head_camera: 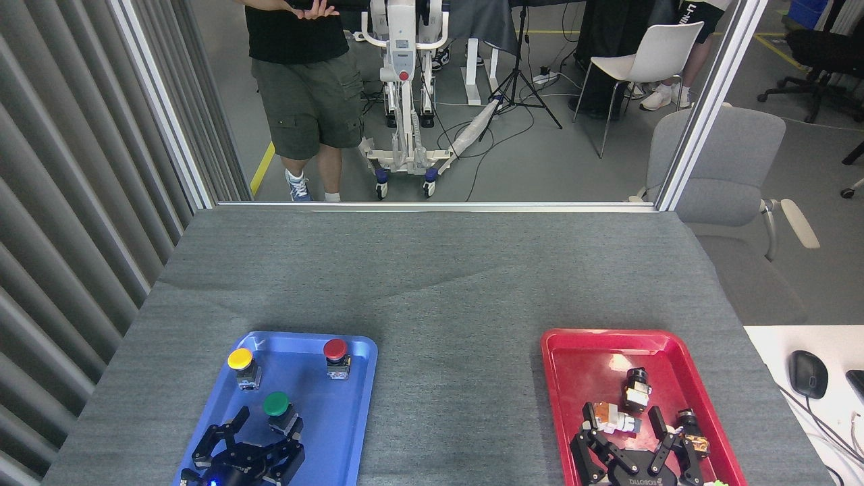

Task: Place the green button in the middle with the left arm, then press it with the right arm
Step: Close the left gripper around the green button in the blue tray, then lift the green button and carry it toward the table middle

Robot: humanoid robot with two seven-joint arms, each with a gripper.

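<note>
The green button (277,410) stands upright in the blue tray (337,432), near its front middle. My left gripper (262,434) sits just below it at the bottom edge, open, with its fingers (233,426) spread to either side of the button's base and not closed on it. My right gripper (632,451) hovers open over the front of the red tray (580,364), holding nothing. The middle (459,398) is the bare grey fabric between the two trays.
A yellow button (241,365) and a red button (336,356) stand at the back of the blue tray. Three small switch parts (635,389) lie in the red tray. A person (307,88) stands beyond the table's far edge. A mouse (807,373) lies right.
</note>
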